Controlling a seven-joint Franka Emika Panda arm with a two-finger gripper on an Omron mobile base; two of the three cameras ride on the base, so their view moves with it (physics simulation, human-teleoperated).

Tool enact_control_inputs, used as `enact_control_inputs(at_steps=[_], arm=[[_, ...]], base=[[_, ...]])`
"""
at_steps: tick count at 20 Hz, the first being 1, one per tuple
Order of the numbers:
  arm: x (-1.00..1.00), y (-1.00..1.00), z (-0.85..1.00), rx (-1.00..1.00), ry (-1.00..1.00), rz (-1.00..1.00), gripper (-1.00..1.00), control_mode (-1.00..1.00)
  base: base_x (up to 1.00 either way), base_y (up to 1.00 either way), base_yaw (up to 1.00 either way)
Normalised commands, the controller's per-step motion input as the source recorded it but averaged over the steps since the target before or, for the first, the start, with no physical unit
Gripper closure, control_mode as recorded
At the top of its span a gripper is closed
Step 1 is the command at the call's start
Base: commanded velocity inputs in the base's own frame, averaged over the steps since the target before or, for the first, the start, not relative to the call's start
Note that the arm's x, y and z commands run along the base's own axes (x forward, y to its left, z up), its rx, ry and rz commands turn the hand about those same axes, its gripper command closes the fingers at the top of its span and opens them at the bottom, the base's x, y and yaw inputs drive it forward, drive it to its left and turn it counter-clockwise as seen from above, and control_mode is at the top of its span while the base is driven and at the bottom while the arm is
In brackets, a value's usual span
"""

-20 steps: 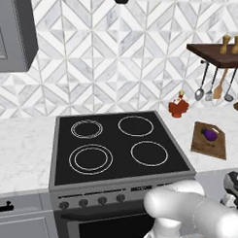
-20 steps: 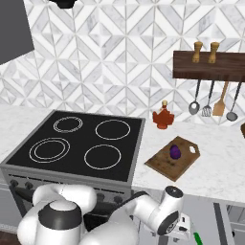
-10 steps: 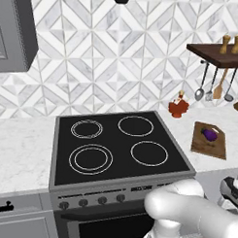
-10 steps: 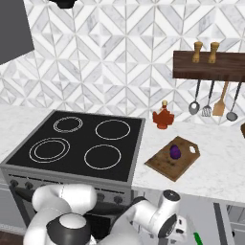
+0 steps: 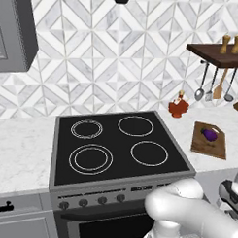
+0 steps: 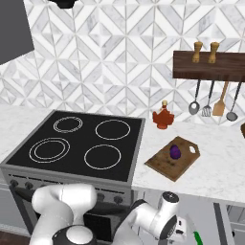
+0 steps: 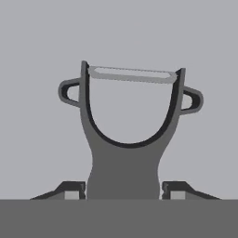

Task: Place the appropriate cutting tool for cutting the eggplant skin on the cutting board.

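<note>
A home kitchen, rendered. A black four-ring cooktop (image 6: 81, 143) with oven knobs sits in a white marble table (image 6: 220, 165) against a wall of grey-and-white diamond tiles (image 6: 119, 62). A dark wooden shelf (image 6: 208, 67) carries two wooden grinders (image 6: 204, 51), with ladles and spatulas (image 6: 215, 100) hung below. A wooden cutting board (image 6: 173, 158) holds an eggplant (image 6: 175, 151).

even, bright rendered light, soft faint shadows; no glare; coarse, slightly blurred edges throughout; no visible distortion.

A dark grey peeler (image 7: 125, 158), purple eggplant (image 6: 175, 151) on brown cutting board (image 6: 165, 163), black stovetop (image 6: 76, 146).
</note>
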Motion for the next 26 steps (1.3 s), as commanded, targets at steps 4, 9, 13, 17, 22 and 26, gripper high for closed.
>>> enact_control_inputs(at_steps=[4,9,13,17,22,26], arm=[[0.00,0.00,-0.05,0.00,0.00,0.00,1.00,-1.00],[-0.07,0.02,0.27,0.00,0.00,0.00,1.00,-1.00],[-0.49,0.00,1.00,0.00,0.00,0.00,1.00,-1.00],[-0.73,0.03,1.00,0.00,0.00,-0.03,1.00,-1.00],[-0.71,0.04,1.00,-0.01,-0.05,-0.01,1.00,-1.00],[-0.13,0.01,1.00,-0.12,-0.16,0.00,1.00,-1.00]], base=[[0.00,0.00,0.00],[0.00,0.00,0.00],[0.00,0.00,0.00],[0.00,0.00,0.00],[0.00,0.00,0.00],[0.00,0.00,0.00]])
